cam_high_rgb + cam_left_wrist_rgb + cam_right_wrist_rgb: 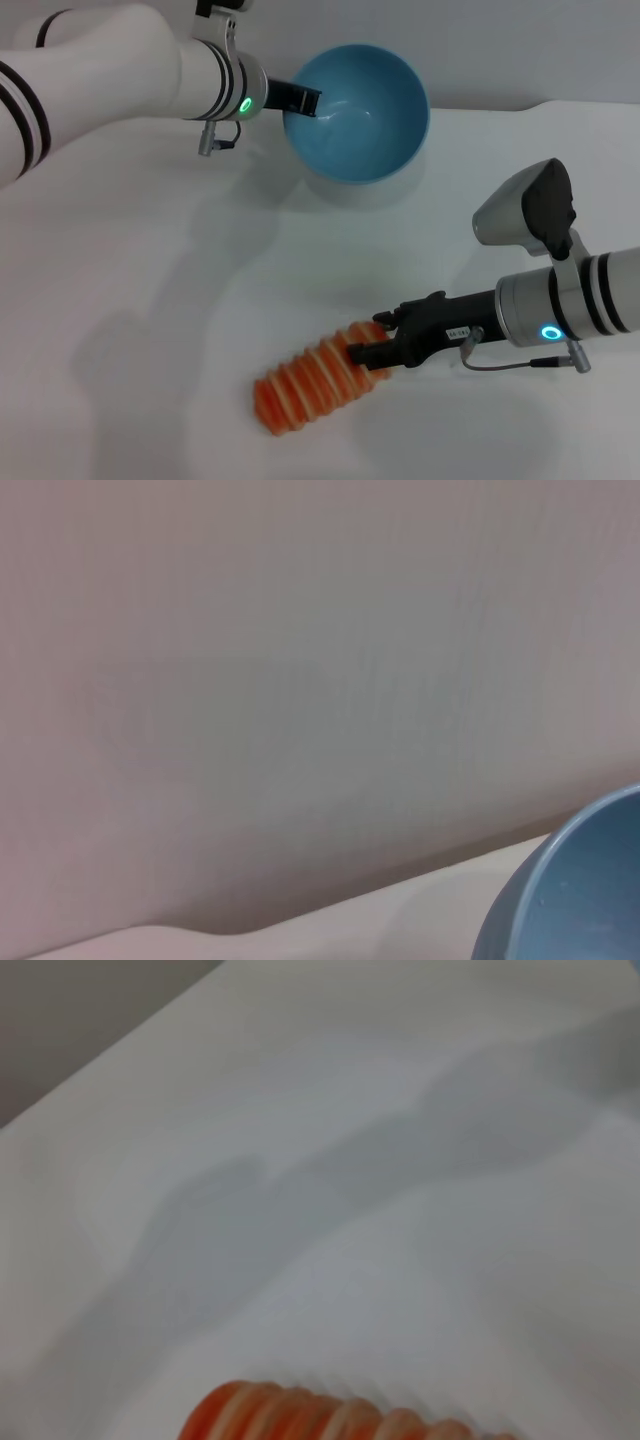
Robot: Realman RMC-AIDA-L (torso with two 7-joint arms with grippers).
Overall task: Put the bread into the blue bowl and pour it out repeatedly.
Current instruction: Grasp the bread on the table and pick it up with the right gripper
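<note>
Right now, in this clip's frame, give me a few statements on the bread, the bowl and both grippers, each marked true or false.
1. The bread lies inside the blue bowl. False: it lies on the white table, and the bowl is empty.
2. The left gripper grips the bowl's rim. True.
3. The bowl stands flat and upright. False: it is tipped, its opening facing the head camera.
4. The right gripper is at one end of the bread. True.
5. The bread is blue. False: it is orange and tan.
</note>
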